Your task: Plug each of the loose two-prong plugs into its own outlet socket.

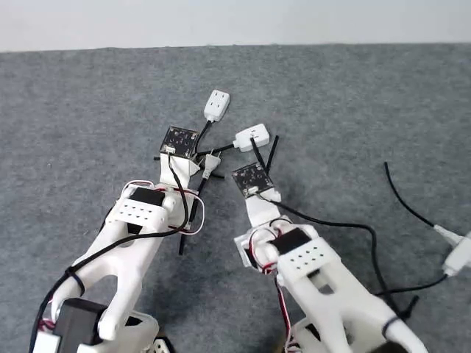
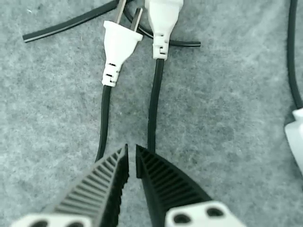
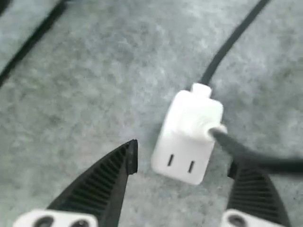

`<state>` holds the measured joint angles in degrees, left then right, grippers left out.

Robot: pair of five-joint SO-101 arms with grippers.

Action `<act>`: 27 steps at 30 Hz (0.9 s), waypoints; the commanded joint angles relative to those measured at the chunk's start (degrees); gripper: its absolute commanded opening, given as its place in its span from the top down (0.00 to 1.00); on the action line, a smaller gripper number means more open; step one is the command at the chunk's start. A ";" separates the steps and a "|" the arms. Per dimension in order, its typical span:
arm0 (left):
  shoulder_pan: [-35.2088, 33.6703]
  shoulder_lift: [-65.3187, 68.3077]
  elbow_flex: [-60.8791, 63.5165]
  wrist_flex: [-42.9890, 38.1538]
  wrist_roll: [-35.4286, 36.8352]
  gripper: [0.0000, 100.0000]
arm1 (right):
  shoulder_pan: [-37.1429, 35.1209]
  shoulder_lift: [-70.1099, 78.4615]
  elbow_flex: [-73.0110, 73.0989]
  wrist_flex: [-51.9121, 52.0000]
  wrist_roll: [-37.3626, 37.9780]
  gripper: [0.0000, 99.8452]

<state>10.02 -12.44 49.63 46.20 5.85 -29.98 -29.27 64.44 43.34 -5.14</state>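
Observation:
A white two-prong plug (image 2: pixel 119 45) lies on the grey carpet with its black cord running back under my left gripper (image 2: pixel 131 156). That gripper is shut with nothing in it, a short way behind the plug. Beside the plug lies a second white cord end (image 2: pixel 163 21), its tip cut off by the frame edge. My right gripper (image 3: pixel 183 158) is open around a white outlet socket (image 3: pixel 189 135) whose two slots face it; a black cable (image 3: pixel 255 156) crosses one side. In the high view this socket (image 1: pixel 251 137) and another socket (image 1: pixel 216 105) lie ahead of both arms, the plug (image 1: pixel 212 162) nearer the arms.
Another white plug (image 1: pixel 456 254) on a black cord lies at the far right of the carpet. Loose black cords (image 1: pixel 368 235) loop across the carpet to the right of the arms. A short black cable piece (image 2: pixel 71 23) lies near the plug.

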 commanded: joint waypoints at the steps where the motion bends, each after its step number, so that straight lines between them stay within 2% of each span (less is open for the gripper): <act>1: -0.09 -1.76 -0.31 -1.41 0.35 0.98 | 1.80 7.08 -7.47 0.48 -0.53 0.80; 5: -0.09 -1.76 -0.31 -1.41 0.35 0.98 | 2.15 15.69 -14.51 5.93 -0.53 0.87; 8: -0.09 -1.76 -0.31 -1.41 0.35 0.98 | 5.49 16.66 -16.18 6.73 0.00 0.99; 13: -0.09 -1.76 -0.31 -1.41 0.35 0.98 | 17.19 9.54 -14.86 7.16 2.20 0.99; 17: -0.09 -1.76 -0.31 -1.41 0.35 0.98 | 30.90 -0.75 -13.54 11.56 6.51 0.99; 21: -0.09 -1.76 -0.31 -1.41 0.35 0.98 | 48.84 -10.33 -12.48 15.43 13.54 0.99; 24: -0.09 -1.76 -0.31 -1.41 0.35 0.98 | 62.81 -14.90 -10.20 13.93 19.78 0.99; 27: -0.09 -1.76 -0.31 -1.41 0.35 0.98 | 73.45 -15.43 -8.44 9.98 27.43 0.99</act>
<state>10.02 -12.44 49.63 46.20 5.85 32.44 -41.85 56.00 56.44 15.52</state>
